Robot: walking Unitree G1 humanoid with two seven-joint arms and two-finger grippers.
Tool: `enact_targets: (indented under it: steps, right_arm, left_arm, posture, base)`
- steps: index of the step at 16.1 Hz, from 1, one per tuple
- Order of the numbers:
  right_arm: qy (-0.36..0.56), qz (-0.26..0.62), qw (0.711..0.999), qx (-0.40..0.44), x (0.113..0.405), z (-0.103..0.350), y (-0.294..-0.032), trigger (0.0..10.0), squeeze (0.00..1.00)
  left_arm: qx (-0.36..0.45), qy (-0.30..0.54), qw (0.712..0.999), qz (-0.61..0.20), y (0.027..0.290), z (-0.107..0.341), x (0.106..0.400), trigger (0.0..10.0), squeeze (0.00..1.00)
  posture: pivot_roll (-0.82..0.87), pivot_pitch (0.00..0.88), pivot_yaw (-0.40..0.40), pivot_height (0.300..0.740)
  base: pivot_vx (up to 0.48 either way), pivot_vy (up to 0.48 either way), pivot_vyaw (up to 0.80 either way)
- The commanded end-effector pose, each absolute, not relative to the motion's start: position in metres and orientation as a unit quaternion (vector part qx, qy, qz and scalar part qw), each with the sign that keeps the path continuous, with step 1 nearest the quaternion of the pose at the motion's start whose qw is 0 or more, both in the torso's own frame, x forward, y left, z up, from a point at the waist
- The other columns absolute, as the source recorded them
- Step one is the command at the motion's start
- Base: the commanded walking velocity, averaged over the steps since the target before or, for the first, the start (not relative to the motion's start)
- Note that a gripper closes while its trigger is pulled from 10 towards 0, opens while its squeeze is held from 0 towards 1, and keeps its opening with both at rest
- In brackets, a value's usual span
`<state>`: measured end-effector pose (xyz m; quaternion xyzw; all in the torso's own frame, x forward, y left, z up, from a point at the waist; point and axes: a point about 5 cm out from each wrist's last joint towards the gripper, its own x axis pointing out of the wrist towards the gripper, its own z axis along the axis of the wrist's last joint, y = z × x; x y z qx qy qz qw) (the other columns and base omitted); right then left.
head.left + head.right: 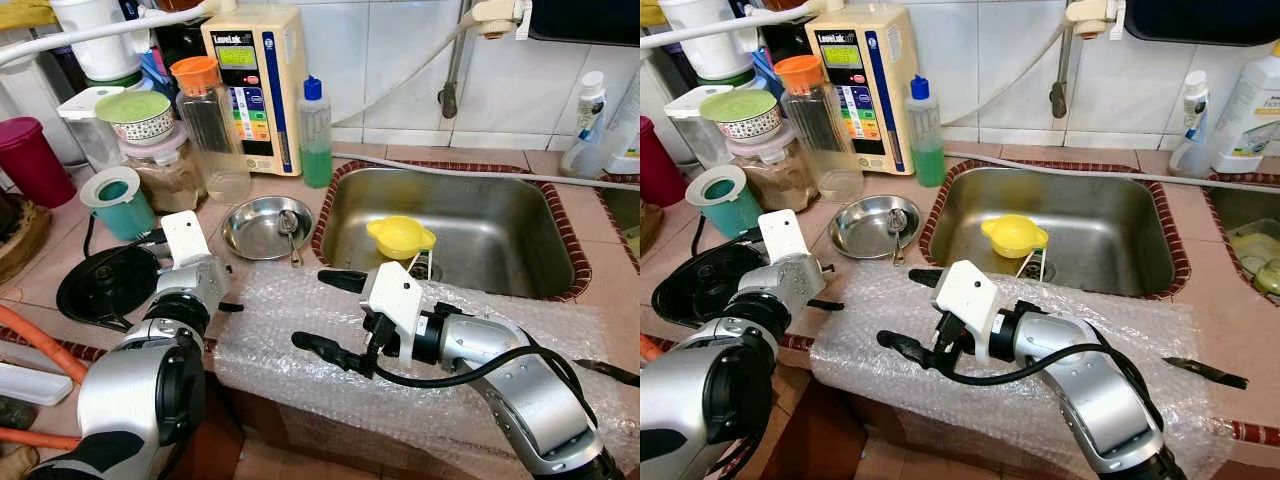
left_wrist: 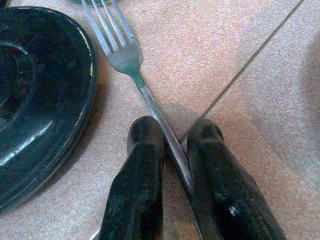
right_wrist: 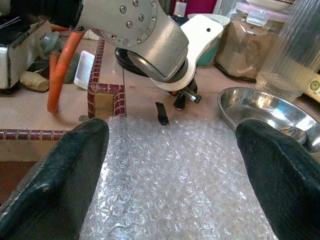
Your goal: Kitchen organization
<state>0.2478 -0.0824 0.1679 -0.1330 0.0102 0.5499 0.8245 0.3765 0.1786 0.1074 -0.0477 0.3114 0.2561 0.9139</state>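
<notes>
Left gripper [image 2: 172,150] pinches the fork [image 2: 131,60] by its thin handle, flat on the worktop [image 2: 240,40] beside the black lid [image 2: 35,100]; right gripper [image 1: 330,312] gapes wide over bubble wrap [image 1: 480,305]; slim steel may slip or pivot on lifting.

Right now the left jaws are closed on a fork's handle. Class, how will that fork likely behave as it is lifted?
The fork looks like thin bare metal, so probably stiff and light. Its handle is narrow and smooth between the left gripper fingers, so it may slip or pivot. The tines lie near the black plate and could knock its rim.
</notes>
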Motion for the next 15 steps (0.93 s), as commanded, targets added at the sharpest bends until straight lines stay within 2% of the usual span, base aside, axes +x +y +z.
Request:
enact_targets:
  steps: [1, 9, 11, 15]
  right_arm:
    - [0.001, 0.558, 0.819, -0.136, 0.246, 0.172, -0.080, 10.0, 0.00]
    - [0.008, 0.555, 0.819, -0.145, 0.248, 0.170, -0.085, 10.0, 0.00]
    - [0.007, 0.552, 0.820, -0.151, 0.251, 0.170, -0.087, 10.0, 0.00]
    - [-0.001, 0.541, 0.827, -0.155, 0.257, 0.171, -0.087, 10.0, 0.00]
  left_arm:
    - [-0.027, 0.368, 0.889, 0.271, 0.186, 0.080, 0.359, 0.0, 0.00]
    - [0.007, 0.335, 0.897, 0.288, 0.195, 0.087, 0.362, 0.0, 0.00]
    - [0.040, 0.300, 0.915, 0.268, 0.197, 0.089, 0.364, 0.0, 0.00]
    - [0.059, 0.257, 0.931, 0.252, 0.198, 0.087, 0.361, 0.0, 0.00]
  posture:
    - [-0.03, 0.000, 0.111, 0.740]
    - [-0.02, 0.000, 0.094, 0.740]
    - [-0.01, 0.000, 0.087, 0.740]
    - [0.01, 0.000, 0.084, 0.740]
  base:
    - [0.000, 0.000, 0.00]
    - [0.000, 0.000, 0.00]
    - [0.000, 0.000, 0.00]
    - [0.000, 0.000, 0.00]
